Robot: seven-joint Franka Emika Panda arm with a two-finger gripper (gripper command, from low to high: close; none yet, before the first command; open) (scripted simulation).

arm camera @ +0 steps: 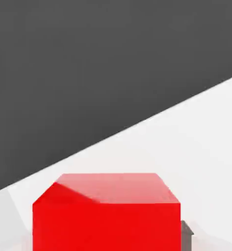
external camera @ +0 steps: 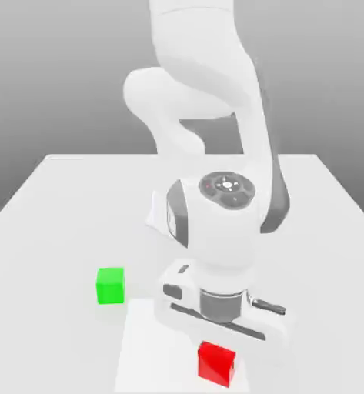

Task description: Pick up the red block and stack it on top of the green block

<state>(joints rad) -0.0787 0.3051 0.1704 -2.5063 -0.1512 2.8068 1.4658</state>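
While the arm (external camera: 215,223) reaches down over the surface (external camera: 54,231), the fingers (arm camera: 187,237) are clamped on the red block (external camera: 216,364), which sits between them, beneath the hand. Well apart from the fingers, toward the exterior view's left and farther back, the green block (external camera: 111,285) rests on the surface, with nothing on top.

Down low, and the two-finger gripper (external camera: 217,360) is closed!
Fingers pointing down, hand (external camera: 223,315) turned at an angle, wrist (external camera: 222,231) directly above it, white Panda arm (external camera: 200,46) arching higher.
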